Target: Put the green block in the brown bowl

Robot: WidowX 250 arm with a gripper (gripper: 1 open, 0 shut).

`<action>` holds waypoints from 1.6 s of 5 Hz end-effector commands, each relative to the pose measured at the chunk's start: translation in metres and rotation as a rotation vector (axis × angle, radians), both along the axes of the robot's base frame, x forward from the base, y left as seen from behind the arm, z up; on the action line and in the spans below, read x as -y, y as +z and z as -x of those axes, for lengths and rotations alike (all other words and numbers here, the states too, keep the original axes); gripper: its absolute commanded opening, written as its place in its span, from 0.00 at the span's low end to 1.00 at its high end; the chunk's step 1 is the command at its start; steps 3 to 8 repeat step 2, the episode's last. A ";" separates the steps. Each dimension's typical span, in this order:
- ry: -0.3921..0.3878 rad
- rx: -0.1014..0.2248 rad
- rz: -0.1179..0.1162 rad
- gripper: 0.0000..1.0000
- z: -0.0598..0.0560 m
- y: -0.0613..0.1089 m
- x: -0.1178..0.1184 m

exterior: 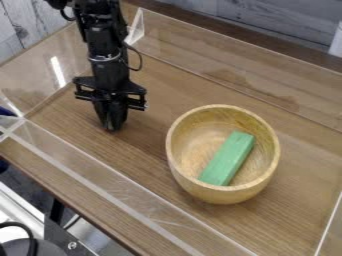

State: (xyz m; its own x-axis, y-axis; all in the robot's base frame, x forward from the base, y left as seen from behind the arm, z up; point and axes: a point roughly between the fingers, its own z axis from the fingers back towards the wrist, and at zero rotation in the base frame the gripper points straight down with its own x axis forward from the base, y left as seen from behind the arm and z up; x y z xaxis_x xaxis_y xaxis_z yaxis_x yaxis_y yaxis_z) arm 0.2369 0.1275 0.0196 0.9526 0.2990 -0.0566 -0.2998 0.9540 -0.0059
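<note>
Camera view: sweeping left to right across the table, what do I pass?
End effector, pointing down at the wooden table → brown bowl → green block, lying inside the bowl.

You had a wooden table (201, 85) with a grained brown top, fenced by clear plastic walls (94, 172) along its near and left edges.
</note>
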 end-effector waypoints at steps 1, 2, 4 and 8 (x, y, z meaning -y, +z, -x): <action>0.032 0.041 -0.023 0.00 -0.005 0.014 -0.001; 0.055 0.042 -0.026 0.00 -0.006 0.016 0.004; 0.055 0.042 -0.026 0.00 -0.006 0.016 0.004; 0.055 0.042 -0.026 0.00 -0.006 0.016 0.004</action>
